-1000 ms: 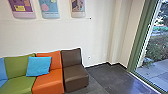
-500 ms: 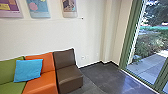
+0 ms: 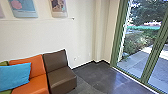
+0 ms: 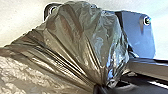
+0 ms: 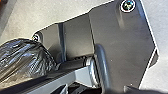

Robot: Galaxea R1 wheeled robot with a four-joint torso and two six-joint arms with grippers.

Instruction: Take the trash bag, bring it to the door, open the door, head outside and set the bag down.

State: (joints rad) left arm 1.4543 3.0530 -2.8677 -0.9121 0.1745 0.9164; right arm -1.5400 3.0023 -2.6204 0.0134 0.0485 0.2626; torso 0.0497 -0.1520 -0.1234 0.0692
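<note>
Dark, shiny and crumpled, the trash bag [image 4: 80, 42] looms large in the left wrist view. Its folds draw together at my left gripper [image 4: 102, 88], which is shut on the bunched plastic. In the right wrist view a rounded part of the trash bag [image 5: 22, 60] lies beside the robot's own bar and plate. How my right gripper stands cannot be made out. Green-framed glass [image 3: 136, 58] fills the right side of the head view, with an upright frame post between its panes; whether this is the door I cannot tell.
A row of seats stands along the white wall [image 3: 45, 35]: a brown seat [image 3: 61, 80], an orange seat [image 3: 37, 85] with a blue cushion [image 3: 15, 76], and part of a green one. Dark floor [image 3: 100, 75] runs to the glass. Outside are paving [image 3: 137, 60] and bushes [image 3: 135, 43].
The head camera has turned to the right: seats and posters have shifted left in the picture, and more of the green-framed glass and the paving outside shows.
</note>
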